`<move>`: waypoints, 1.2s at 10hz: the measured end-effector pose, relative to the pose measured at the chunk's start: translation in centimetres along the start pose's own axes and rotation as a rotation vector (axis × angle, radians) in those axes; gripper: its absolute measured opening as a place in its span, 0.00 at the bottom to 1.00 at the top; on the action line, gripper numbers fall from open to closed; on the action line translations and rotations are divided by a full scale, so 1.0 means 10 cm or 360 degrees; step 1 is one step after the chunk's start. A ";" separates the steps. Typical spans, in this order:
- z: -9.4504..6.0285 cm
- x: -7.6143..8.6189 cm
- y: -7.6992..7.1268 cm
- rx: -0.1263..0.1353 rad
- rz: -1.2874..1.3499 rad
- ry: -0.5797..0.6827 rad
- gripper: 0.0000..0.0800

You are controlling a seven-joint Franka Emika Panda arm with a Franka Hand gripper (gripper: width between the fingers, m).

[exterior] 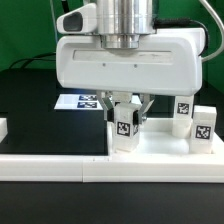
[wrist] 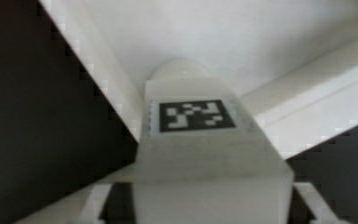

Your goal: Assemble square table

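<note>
Wrist view shows your gripper (wrist: pixel 197 205) closing round a leg block (wrist: pixel 197 120), so keep it centred and squeeze evenly.

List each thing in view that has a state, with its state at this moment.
gripper: lowered, jaws either side of a leg block, closing; firm grip not clear
gripped leg block: upright, tag facing the camera
two other leg blocks: upright, untouched, at the exterior view's right
marker board: flat on the table
</note>
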State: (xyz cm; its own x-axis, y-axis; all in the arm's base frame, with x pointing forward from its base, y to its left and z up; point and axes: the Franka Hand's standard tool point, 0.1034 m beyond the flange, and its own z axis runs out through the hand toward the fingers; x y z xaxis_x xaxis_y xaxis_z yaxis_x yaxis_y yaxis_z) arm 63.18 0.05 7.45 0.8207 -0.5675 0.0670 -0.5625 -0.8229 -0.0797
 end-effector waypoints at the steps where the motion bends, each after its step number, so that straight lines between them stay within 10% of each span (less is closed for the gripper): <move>1: -0.02 -0.01 0.03 -0.0026 0.0401 -0.0015 0.37; 4: 0.00 -0.06 0.00 -0.0071 0.1154 -0.0054 0.37; 7: 0.00 -0.07 0.02 -0.0026 0.1792 -0.0088 0.37; 12: 0.02 -0.10 0.00 -0.0056 0.1482 -0.0048 0.47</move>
State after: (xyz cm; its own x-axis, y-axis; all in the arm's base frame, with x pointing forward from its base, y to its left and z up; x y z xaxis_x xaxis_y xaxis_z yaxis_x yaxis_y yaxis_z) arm 62.40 0.56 7.17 0.0391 -0.9986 -0.0344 -0.9976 -0.0371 -0.0581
